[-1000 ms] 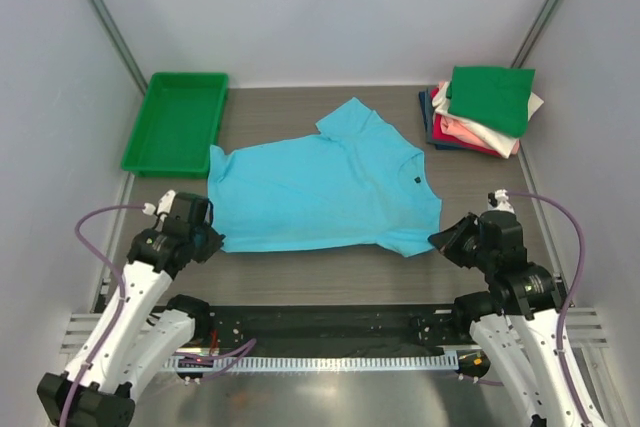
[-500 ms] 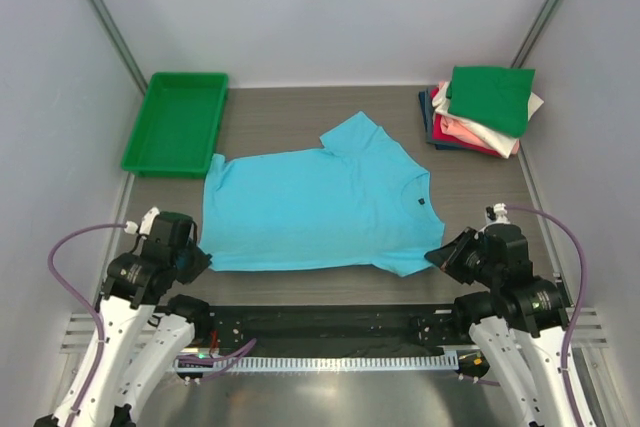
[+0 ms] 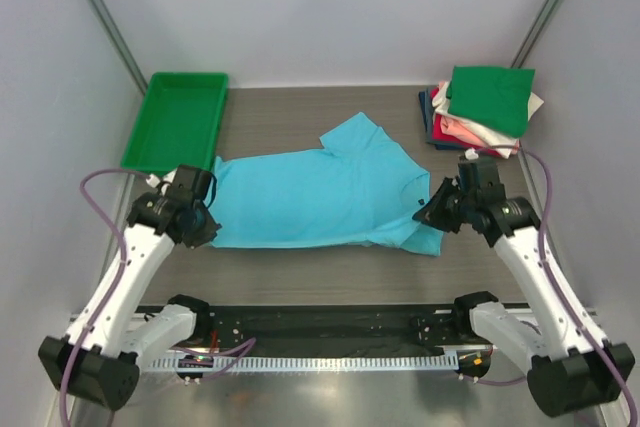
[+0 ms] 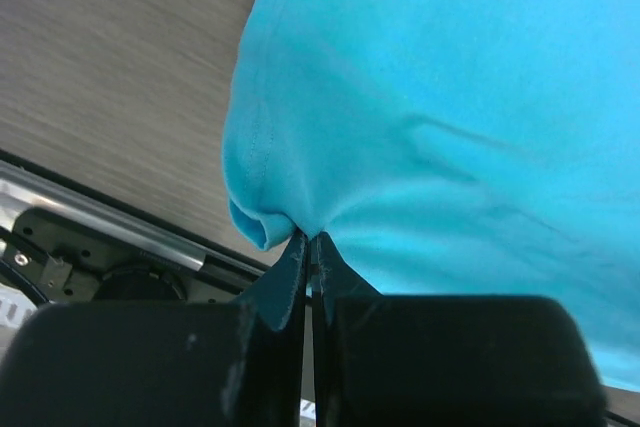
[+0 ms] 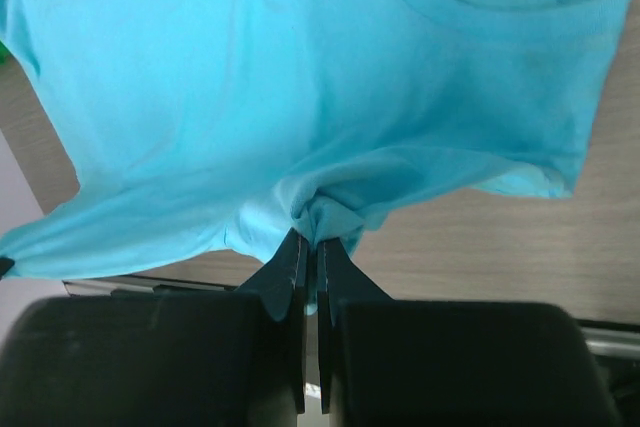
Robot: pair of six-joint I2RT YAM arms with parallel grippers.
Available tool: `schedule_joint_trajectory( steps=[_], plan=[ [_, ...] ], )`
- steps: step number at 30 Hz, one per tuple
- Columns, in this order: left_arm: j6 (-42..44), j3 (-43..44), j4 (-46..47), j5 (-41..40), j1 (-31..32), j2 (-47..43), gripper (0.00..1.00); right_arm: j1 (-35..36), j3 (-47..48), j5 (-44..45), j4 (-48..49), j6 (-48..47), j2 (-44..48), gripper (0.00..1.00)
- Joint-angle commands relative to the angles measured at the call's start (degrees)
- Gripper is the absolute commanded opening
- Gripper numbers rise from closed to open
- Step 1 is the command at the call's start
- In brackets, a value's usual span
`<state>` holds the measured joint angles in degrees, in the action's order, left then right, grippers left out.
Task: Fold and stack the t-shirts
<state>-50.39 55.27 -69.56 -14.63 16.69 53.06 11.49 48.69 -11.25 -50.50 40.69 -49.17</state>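
A turquoise t-shirt [image 3: 320, 197] lies spread across the middle of the table, collar to the right. My left gripper [image 3: 205, 229] is shut on its near left corner, at the hem; the cloth bunches at the fingertips in the left wrist view [image 4: 308, 237]. My right gripper [image 3: 428, 215] is shut on its near right edge by the sleeve, lifted off the table; the pinch shows in the right wrist view [image 5: 312, 235]. A stack of folded t-shirts [image 3: 480, 112], green on top over cream, pink, red and navy, sits at the back right.
A rigid green plastic tray [image 3: 178, 122] stands at the back left, close to the shirt's left end. Grey walls close in both sides. A metal rail [image 3: 320, 332] runs along the near table edge.
Both grippers have risen and moved away from the near edge, carrying the shirt's near edge with them. The shirt's near part is now lifted and its visible shape is narrower front to back.
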Motion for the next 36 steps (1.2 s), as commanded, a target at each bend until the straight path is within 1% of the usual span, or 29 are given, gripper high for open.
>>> schedule_joint_trajectory(
  steps=[1, 3, 4, 5, 7, 8, 9, 10, 11, 12, 13, 14, 15, 16, 17, 18, 20, 21, 22, 23, 24, 25, 26, 27, 28, 31, 32, 33, 36],
  plan=[
    [5.8, 3.8, 5.8, -2.0, -2.1, 7.2, 0.0, -0.2, 6.0, 1.5, 7.2, -4.6, -9.8, 0.04],
    [7.9, 4.7, 8.6, -0.5, -3.8, 10.6, 0.0, -0.2, 9.1, 1.6, 9.2, -5.6, -14.3, 0.04],
    [10.1, 5.5, 9.5, 0.6, -6.5, 14.0, 0.0, -0.2, 10.3, 1.7, 9.8, -6.5, -16.9, 0.04],
    [11.1, 5.8, 10.7, 1.7, -7.6, 15.7, 0.0, -0.2, 11.2, 1.7, 10.5, -6.7, -21.3, 0.03],
    [12.5, 7.2, 13.0, 1.6, -10.9, 20.2, 0.0, -0.2, 14.1, 3.0, 13.3, -6.6, -26.1, 0.01],
    [13.6, 7.9, 13.2, 2.1, -11.8, 24.9, 0.0, -0.2, 15.0, 3.2, 14.5, -6.6, -31.0, 0.01],
    [14.3, 8.8, 14.0, 2.6, -12.5, 27.8, 0.0, -0.2, 17.2, 3.2, 15.2, -6.8, -33.4, 0.01],
    [14.7, 10.6, 14.1, 3.1, -13.3, 30.2, 0.02, -0.2, 18.8, 3.4, 16.2, -7.1, -35.8, 0.01],
    [15.9, 11.3, 14.5, 3.7, -13.5, 34.6, 0.07, -0.2, 20.3, 2.9, 16.6, -8.1, -38.6, 0.03],
    [16.4, 12.2, 14.6, 5.0, -13.6, 36.7, 0.18, -0.2, 23.3, 3.2, 16.6, -8.6, -42.7, 0.25],
    [16.6, 14.3, 13.9, 5.4, -13.7, 38.6, 0.41, -0.2, 24.9, 3.6, 16.1, -9.5, -44.7, 0.41],
    [16.9, 14.9, 13.8, 5.8, -13.7, 40.4, 0.53, -0.3, 26.1, 6.1, 15.4, -10.7, -45.9, 0.65],
    [16.8, 15.1, 14.1, 6.5, -13.7, 40.2, 0.6, -0.3, 27.8, 8.4, 14.7, -11.2, -47.0, 0.72],
    [16.6, 14.5, 14.4, 6.8, -13.8, 39.3, 0.69, -0.5, 28.2, 10.1, 13.3, -11.7, -46.7, 0.76],
    [16.1, 13.8, 14.7, 6.7, -13.7, 38.1, 0.73, -0.7, 28.0, 13.2, 13.2, -12.1, -45.9, 0.8],
    [15.1, 12.9, 15.2, 6.3, -13.7, 34.6, 0.76, -0.9, 26.0, 14.4, 13.3, -12.0, -42.8, 0.81],
    [13.0, 10.6, 15.1, 3.7, -13.8, 31.1, 0.77, -1.7, 22.6, 16.1, 14.0, -11.4, -38.5, 0.82],
    [9.6, 9.6, 15.0, 3.0, -14.0, 26.4, 0.74, -2.1, 18.2, 16.5, 15.1, -10.3, -36.1, 0.82],
    [8.0, 6.1, 15.9, 3.0, -14.1, 23.4, 0.74, -2.4, 15.8, 16.3, 15.8, -9.4, -30.9, 0.81],
    [6.3, 3.6, 17.4, 4.2, -14.1, 19.9, 0.74, -3.3, 13.2, 15.6, 16.2, -8.7, -28.3, 0.81],
    [4.8, 1.2, 21.1, 5.4, -14.2, 17.0, 0.75, -3.6, 8.2, 13.7, 16.8, -8.0, -25.9, 0.81],
    [2.1, -3.2, 22.3, 6.3, -14.3, 12.5, 0.75, -3.7, 5.7, 12.3, 18.1, -6.8, -21.3, 0.8],
    [1.0, -4.7, 22.8, 6.8, -14.3, 10.9, 0.75, -4.4, 3.4, 9.8, 18.8, -6.2, -19.7, 0.8],
    [0.1, -6.9, 22.5, 7.0, -14.7, 9.9, 0.73, -4.9, -1.3, 4.8, 20.4, -4.8, -18.0, 0.8],
    [-1.9, -8.1, 22.3, 6.9, -14.9, 8.3, 0.72, -5.6, -3.2, 2.8, 20.9, -4.1, -15.9, 0.8],
    [-4.8, -12.8, 22.9, 7.5, -15.5, 5.8, 0.69, -7.8, -9.5, -2.8, 22.5, -2.0, -14.0, 0.79],
    [-7.2, -14.2, 23.4, 7.6, -15.5, 3.6, 0.69, -8.3, -10.6, -3.3, 22.6, -1.8, -13.3, 0.79],
    [-8.2, -16.8, 24.7, 7.7, -15.5, 2.6, 0.69, -9.2, -12.6, -3.7, 23.2, -1.6, -13.1, 0.78],
    [-10.5, -20.0, 25.6, 6.5, -15.5, 0.2, 0.68, -12.3, -15.5, -4.4, 24.1, -0.9, -13.1, 0.77]
  ],
)
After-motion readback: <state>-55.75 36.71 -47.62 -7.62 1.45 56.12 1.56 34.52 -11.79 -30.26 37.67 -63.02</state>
